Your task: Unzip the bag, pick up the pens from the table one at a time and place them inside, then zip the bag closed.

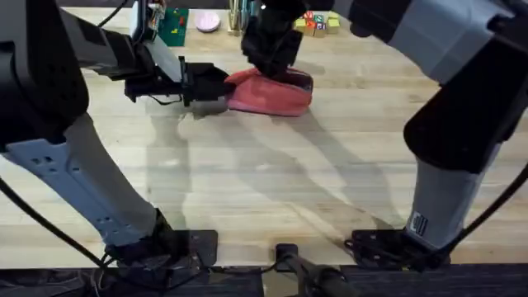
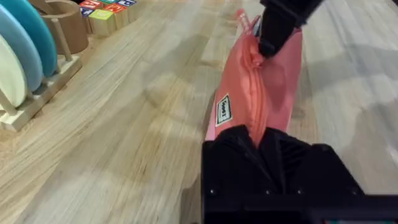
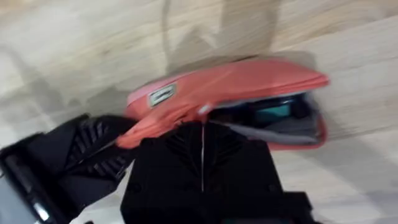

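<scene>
The salmon-pink bag [image 1: 276,97] lies at the far middle of the table [image 1: 264,190]. My left gripper [image 1: 219,89] is shut on the bag's left end, and the left wrist view shows the bag [image 2: 261,93] stretching away from its fingers [image 2: 236,149]. My right gripper [image 1: 272,70] comes down from above onto the top of the bag and is shut on the zipper [image 3: 202,112]. The bag [image 3: 236,84] gapes at one end [image 3: 273,115], where dark and teal shapes show inside. The pens are hidden.
Coloured blocks [image 1: 318,22], a wooden holder [image 1: 238,16], a pink dish [image 1: 207,21] and a green item [image 1: 173,25] line the far edge. A rack of plates [image 2: 25,56] stands near the blocks [image 2: 102,12]. Bare tabletop spreads in front of the bag.
</scene>
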